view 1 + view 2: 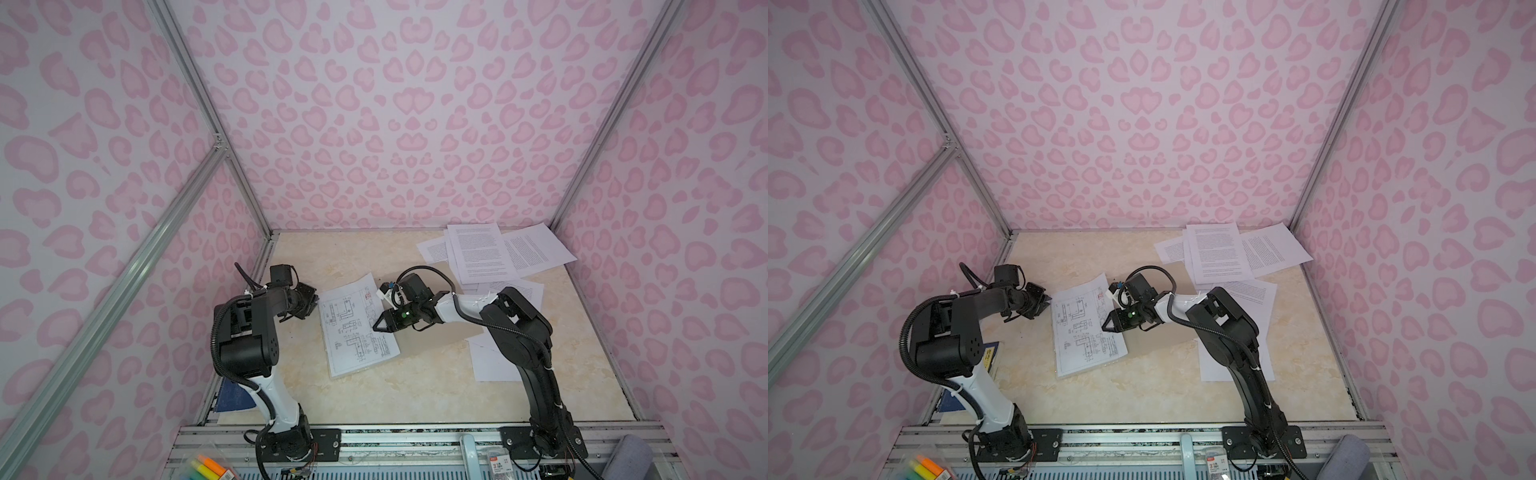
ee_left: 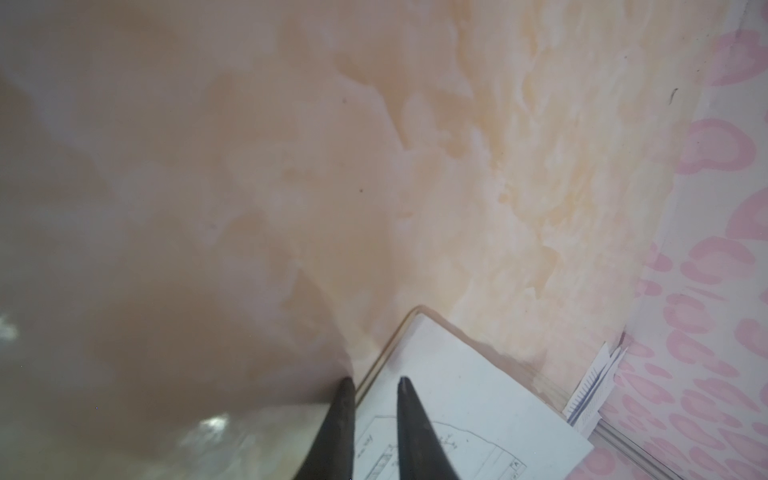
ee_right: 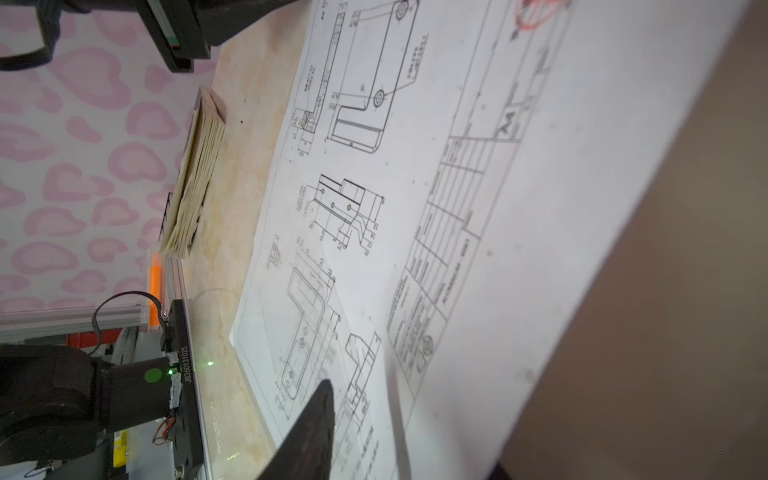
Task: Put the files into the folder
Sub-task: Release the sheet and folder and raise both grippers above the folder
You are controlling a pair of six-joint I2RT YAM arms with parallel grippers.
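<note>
Both grippers hovering at the drawing sheet on the open folder, mid-surface.
Drawing sheet (image 1: pixel 357 328) is lying mid-surface (image 1: pixel 415 395) against the folder (image 1: pixel 1163 334), whose grey-beige leaf is spreading toward the right edge under the right gripper (image 1: pixel 376 328); on or inside, can't tell. Left gripper (image 2: pixel 376 386) is sitting at the sheet's far-left corner, fingers slightly apart, straddling the folder's edge, one tip over paper. Right gripper is pointing at the sheet's right side; only one finger is showing in the wrist view, but the fingers are parted. Other files (image 1: pixel 482 253) are lying piled at the far right corner, more by the right edge. Blue book (image 1: pixel 235 395) is lying at the near left corner.
</note>
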